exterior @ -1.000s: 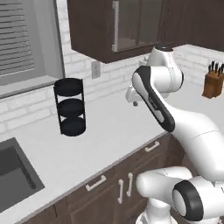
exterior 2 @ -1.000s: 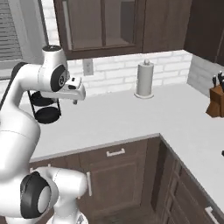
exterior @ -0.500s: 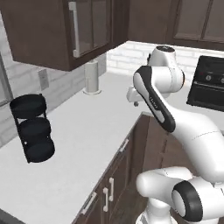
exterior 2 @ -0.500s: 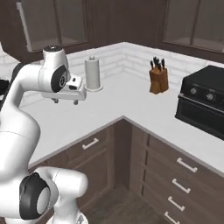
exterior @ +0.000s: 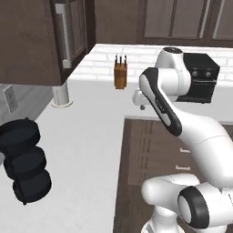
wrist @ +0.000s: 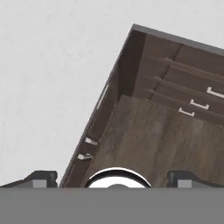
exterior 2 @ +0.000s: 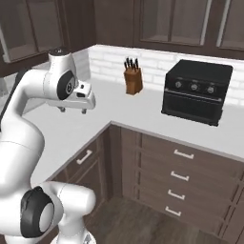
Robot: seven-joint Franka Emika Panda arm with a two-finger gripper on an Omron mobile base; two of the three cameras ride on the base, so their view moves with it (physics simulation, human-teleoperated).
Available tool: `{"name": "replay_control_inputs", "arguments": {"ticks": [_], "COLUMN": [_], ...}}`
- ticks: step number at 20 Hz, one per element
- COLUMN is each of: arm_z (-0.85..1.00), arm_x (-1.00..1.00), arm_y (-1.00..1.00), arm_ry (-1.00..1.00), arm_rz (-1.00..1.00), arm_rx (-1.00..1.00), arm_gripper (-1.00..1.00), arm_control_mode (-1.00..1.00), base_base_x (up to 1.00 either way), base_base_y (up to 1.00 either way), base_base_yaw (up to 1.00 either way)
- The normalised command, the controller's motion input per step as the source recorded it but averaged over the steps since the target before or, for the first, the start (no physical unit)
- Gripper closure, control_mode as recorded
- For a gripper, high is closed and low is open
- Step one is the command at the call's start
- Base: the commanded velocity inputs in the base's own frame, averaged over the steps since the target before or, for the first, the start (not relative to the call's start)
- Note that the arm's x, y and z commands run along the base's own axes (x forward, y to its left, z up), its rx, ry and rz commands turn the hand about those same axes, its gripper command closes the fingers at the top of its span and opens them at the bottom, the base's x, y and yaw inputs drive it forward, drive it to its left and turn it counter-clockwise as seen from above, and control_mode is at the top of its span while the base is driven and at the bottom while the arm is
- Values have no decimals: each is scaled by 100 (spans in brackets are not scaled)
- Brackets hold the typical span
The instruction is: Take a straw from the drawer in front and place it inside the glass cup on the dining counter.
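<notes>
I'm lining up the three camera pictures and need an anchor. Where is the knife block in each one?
Left base view: the knife block stands top centre, on the counter by the brick wall.
Right base view: knife block at upper centre, left of the black oven.
Hand view: not in it.
Shared landmark: the oven, right of the block in both base views.

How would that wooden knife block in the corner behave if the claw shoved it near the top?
The knife block stands tall on a small footprint, so a high push would probably tip it rather than slide it. It looks solid wood with several dark handles sticking out, so likely heavy for its size. The counter looks smooth, so a low push might slide it.
</notes>
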Motion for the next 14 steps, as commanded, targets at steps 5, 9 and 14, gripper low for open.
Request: {"name": "replay_control_inputs", "arguments": {"ticks": [5,9,14], "arm_z": [0,0,-1], "arm_x": [0,-28,-14], "arm_y": [0,15,-52], "arm_ry": [0,0,0], "arm_rz": [0,-32,-8], "arm_rx": [0,15,44], "arm_gripper": [-100,-100,-100], "arm_control_mode": [100,-100,-100], "base_base_x": [-37,0,0], "base_base_y": [50,0,0], "base_base_yaw": [-49,0,0]}}
